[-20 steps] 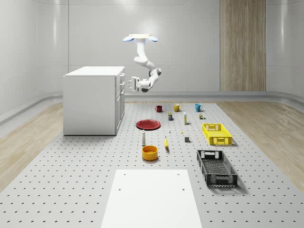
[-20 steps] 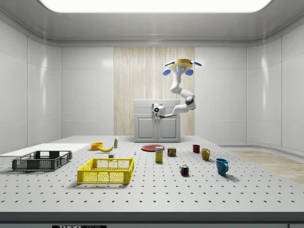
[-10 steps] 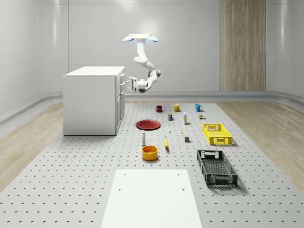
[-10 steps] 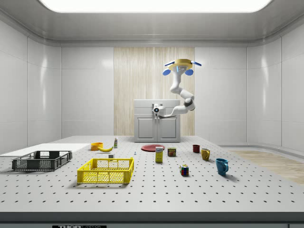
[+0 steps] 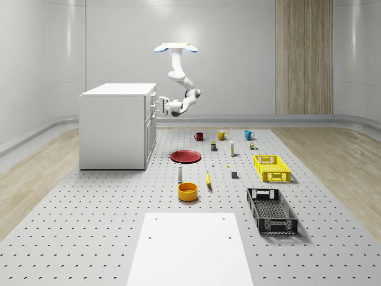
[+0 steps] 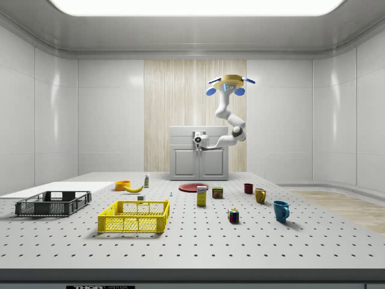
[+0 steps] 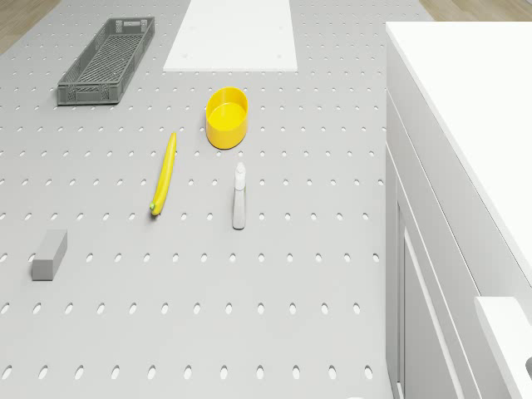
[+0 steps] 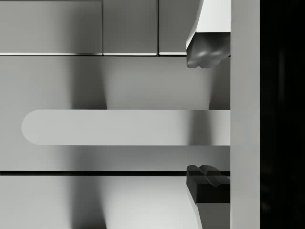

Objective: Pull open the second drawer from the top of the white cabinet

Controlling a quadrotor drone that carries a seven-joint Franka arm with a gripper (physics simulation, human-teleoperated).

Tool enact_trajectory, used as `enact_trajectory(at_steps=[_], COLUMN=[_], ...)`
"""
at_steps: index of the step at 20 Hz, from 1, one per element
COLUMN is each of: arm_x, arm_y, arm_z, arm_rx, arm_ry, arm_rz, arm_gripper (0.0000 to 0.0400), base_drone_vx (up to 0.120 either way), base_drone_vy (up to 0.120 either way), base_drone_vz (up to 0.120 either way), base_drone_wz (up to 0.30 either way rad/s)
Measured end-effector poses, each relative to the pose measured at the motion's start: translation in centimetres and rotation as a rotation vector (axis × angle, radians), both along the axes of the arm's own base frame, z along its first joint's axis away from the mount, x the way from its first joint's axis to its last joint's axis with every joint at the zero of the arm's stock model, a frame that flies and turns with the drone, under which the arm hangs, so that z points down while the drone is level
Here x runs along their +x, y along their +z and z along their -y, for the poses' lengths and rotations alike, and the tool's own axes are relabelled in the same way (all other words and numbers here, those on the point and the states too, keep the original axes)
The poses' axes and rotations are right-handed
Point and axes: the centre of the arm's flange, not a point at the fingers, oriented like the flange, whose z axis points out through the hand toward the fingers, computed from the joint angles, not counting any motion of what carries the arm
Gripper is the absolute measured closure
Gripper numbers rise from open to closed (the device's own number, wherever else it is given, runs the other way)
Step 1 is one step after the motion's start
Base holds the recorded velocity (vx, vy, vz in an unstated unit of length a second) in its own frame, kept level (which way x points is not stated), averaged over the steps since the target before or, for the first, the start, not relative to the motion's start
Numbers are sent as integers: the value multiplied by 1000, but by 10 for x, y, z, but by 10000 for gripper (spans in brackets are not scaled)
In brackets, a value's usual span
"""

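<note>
Whole-scene view first: the quadrotor drone point(image 5: 174, 47) hovers well above and to the right of the white cabinet point(image 5: 116, 126), and the white seven-joint arm point(image 5: 181, 83) hangs down, bends at the elbow and reaches level toward the cabinet, with the tool point(image 5: 159, 105) at the upper drawers. On the grey perforated bench point(image 5: 89, 214) lie one red plate point(image 5: 186, 156), three mugs, one yellow bowl point(image 5: 187, 191), one yellow crate point(image 5: 272, 168), one black crate point(image 5: 271, 210) and a white board point(image 5: 189, 250); pale panelled walls and a wooden strip close the room. From the side, the drone point(image 6: 229, 83) floats higher than the cabinet point(image 6: 200, 153), and the tool point(image 6: 197, 139) sits at its upper middle. The drone view looks down on the cabinet's top point(image 7: 478, 108), one banana point(image 7: 163, 174), one white bottle point(image 7: 239, 196) and one grey block point(image 7: 49, 254). In the wrist view the tool point(image 8: 205, 116) stands open, one fingertip point(image 8: 206, 56) on each side of the long pale drawer handle point(image 8: 119, 127), neither pressing on it.
</note>
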Motion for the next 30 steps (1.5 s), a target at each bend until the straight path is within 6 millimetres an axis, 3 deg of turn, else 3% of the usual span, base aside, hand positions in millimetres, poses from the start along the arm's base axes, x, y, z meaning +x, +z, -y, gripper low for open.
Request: enact_trajectory(at_steps=[14,30], arm_x=[0,3], arm_y=[0,0], arm_z=[-19,-27], arm_rx=[0,0], arm_ry=[0,0], arm_rz=[0,0], arm_gripper=[100,100], base_drone_vx=[0,0], base_drone_vy=[0,0], base_drone_vz=[0,0], base_drone_wz=[0,0])
